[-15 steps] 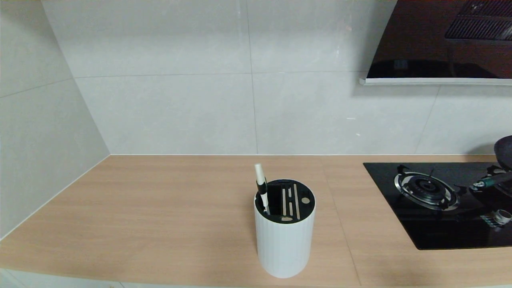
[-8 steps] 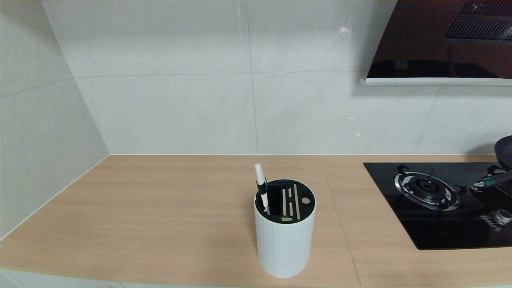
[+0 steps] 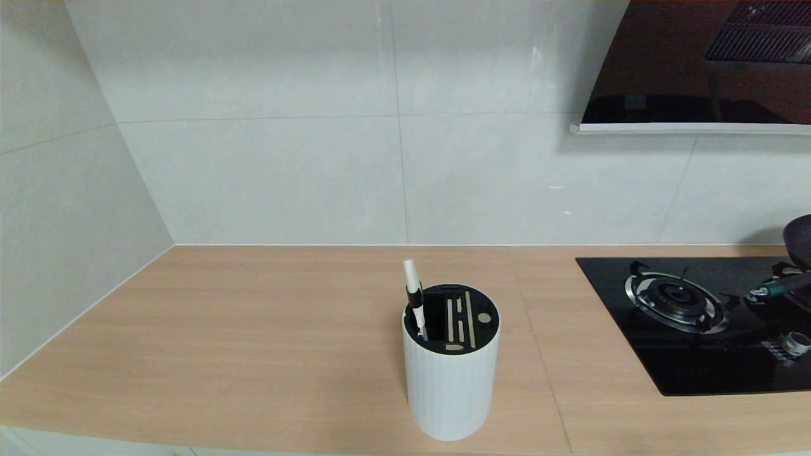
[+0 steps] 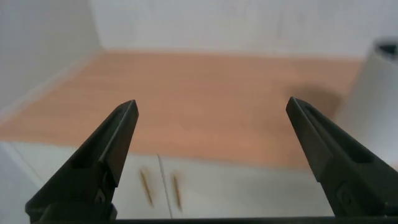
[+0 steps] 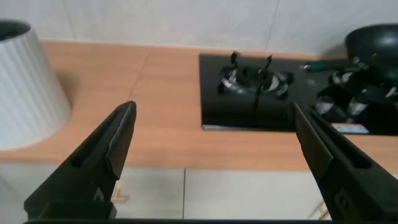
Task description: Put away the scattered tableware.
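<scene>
Tableware in sight comes down to one utensil [image 3: 412,288], white-handled with a black band, standing handle-up and leaning a little in the open compartment on the robot's left side of the holder [image 3: 450,386]. That holder is a white ribbed cylinder with a black slotted top, set on the wooden tabletop [image 3: 253,329] near its front edge and about midway along. Beside the utensil's compartment the top has several narrow slots and a small round hole, and nothing stands up out of any of them. My reading is that the putting-away is at or near its end, with this piece already stowed and neither arm carrying anything. The left claw [image 4: 211,106] has its fingers wide apart and empty, held back from the tabletop's front edge over the cabinet doors [image 4: 217,186], with the holder's white wall off to one side. The right claw [image 5: 212,107] is likewise spread wide and empty, and looks across the front edge toward the holder and the hob [image 3: 697,361]. If another piece is to go in, the next move calls for finding it first, then lowering it upright into a free slot without knocking the leaning handle. Farther out, the black hob carries a burner [image 3: 675,301] and a dark pan [image 3: 799,237], under a range hood [image 3: 665,63].
</scene>
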Controlling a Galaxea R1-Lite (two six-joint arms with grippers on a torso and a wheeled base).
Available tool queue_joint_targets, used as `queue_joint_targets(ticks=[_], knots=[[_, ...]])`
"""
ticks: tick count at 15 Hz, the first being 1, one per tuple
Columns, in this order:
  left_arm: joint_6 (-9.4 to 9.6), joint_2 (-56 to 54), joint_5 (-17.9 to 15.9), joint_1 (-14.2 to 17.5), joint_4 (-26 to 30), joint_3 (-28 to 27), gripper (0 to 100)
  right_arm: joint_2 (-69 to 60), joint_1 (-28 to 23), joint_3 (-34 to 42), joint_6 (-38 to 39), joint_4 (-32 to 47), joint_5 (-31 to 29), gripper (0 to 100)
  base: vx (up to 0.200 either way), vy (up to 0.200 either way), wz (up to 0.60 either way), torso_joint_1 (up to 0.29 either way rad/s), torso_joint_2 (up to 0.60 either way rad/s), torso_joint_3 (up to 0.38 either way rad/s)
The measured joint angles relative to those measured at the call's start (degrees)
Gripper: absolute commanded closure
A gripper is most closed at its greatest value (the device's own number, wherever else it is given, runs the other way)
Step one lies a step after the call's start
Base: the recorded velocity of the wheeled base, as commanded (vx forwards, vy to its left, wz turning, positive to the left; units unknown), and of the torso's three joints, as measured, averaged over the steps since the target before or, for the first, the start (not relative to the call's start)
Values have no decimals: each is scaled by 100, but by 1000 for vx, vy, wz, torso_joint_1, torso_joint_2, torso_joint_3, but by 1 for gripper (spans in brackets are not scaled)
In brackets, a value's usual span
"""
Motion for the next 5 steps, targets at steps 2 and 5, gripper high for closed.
queue_joint_targets(ticks=[2,5], knots=[[258,0,-213,-5,51,39,0,0,2,6,10,6,82,0,0,0,0,0,0,0],[299,0,-277,-37,66,57,0,-2,2,11,21,9,104,0,0,0,0,0,0,0]])
